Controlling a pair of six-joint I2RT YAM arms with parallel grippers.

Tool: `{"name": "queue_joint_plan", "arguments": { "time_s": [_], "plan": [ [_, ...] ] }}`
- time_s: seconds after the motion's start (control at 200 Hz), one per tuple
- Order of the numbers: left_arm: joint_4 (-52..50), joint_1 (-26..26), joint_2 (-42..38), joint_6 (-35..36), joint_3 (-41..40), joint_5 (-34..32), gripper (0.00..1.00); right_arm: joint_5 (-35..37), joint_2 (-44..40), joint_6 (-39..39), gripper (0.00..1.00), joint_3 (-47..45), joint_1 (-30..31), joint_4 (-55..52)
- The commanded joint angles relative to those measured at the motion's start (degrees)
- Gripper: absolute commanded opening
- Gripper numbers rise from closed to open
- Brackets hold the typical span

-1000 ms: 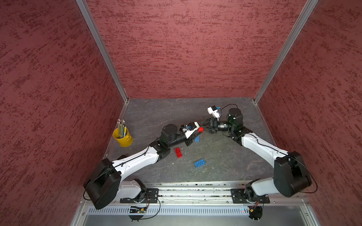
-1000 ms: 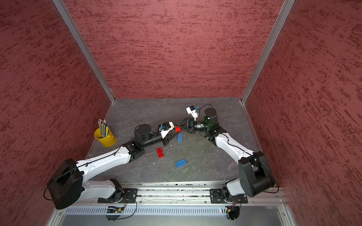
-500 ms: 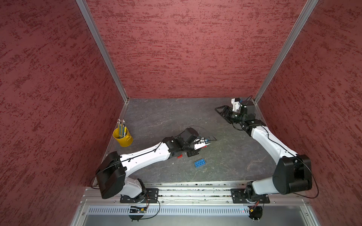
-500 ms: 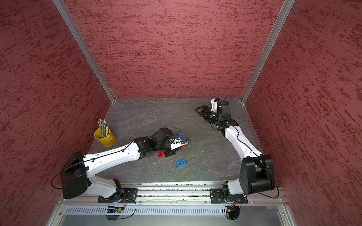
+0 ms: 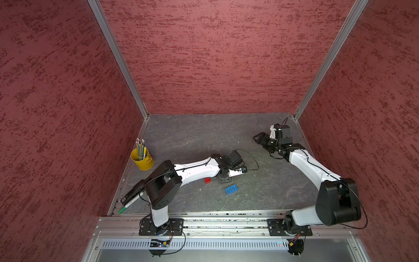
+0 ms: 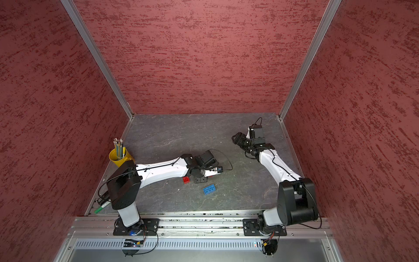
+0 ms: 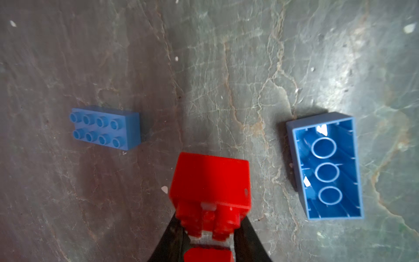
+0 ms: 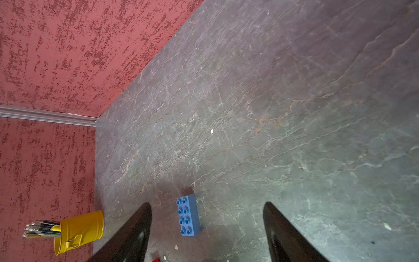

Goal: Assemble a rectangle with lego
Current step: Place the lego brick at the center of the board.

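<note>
Centrally, the left tool (image 7: 209, 224) pinches a red brick (image 7: 209, 181) at its studded end, presumably to set it down on the table (image 7: 226, 68) between the blue bricks; the right tool (image 8: 207, 204) stands spread, empty.

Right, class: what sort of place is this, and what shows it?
Likely a robot test cell: left arm and right arm bolted to an aluminium rail, red walls boxing in the tabletop, a blue Lego brick lying on it.

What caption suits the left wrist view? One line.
Left gripper holds a red brick; studs-up blue brick and overturned blue brick lie nearby.
</note>
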Motion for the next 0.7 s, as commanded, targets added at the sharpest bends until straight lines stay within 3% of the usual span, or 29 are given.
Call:
{"name": "queue_joint_plan", "arguments": {
  "time_s": [0.0,0.19,0.451,0.586,0.696],
  "plan": [
    [-1.4,-0.2,1.8,1.1,2.0,-0.8,0.26,1.4,0.0,-1.1,0.76,-0.8,0.0,0.5],
    [-1.5,0.1,3.6,0.5,3.0,0.7,0.49,1.6,0.1,-2.1,0.77,-0.7,0.0,0.2],
    [5.4,3.6,-2.8,-6.8,1.1,5.5,0.55,2.0,-0.2,-2.9,0.78,0.0,0.1,-1.4],
    [14.5,12.9,-16.5,-18.8,-4.4,14.5,0.59,4.9,-0.4,-3.9,0.77,1.3,3.1,-5.3],
    [22.1,25.4,-28.8,-30.6,-11.1,22.7,0.68,8.3,-0.1,-4.6,0.77,2.2,8.6,-9.5]
  ]
}}
